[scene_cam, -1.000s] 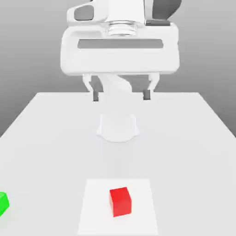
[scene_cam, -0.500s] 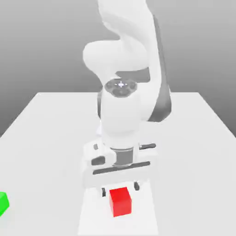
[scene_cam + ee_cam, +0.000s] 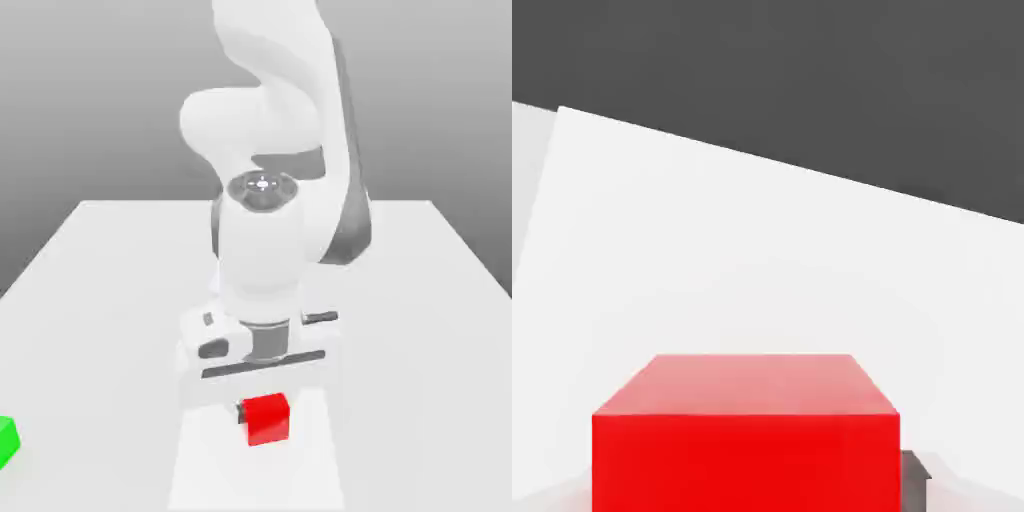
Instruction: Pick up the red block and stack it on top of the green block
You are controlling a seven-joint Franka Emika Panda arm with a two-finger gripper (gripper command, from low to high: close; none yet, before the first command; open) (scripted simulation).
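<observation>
The red block (image 3: 267, 420) sits near the front of the white table, between the fingers of my gripper (image 3: 265, 409), which is shut on it. A dark fingertip (image 3: 241, 409) shows at the block's side toward the exterior view's left. The white hand and arm stand directly above and behind the block. In the hand view the red block (image 3: 747, 435) is very close, with a grey finger pad (image 3: 914, 478) against one side. The green block (image 3: 6, 441) lies at the far edge of the exterior view's left, well apart from the gripper and partly cut off.
A paler rectangular patch (image 3: 205, 470) marks the white table (image 3: 100, 290) under the red block. The arm's bulky links rise over the table's middle. The table's edges run along the exterior view's left, right and far sides.
The hand came down from high above the table to the red block, and its open fingers closed on the block. The block now appears slightly higher in the picture.
</observation>
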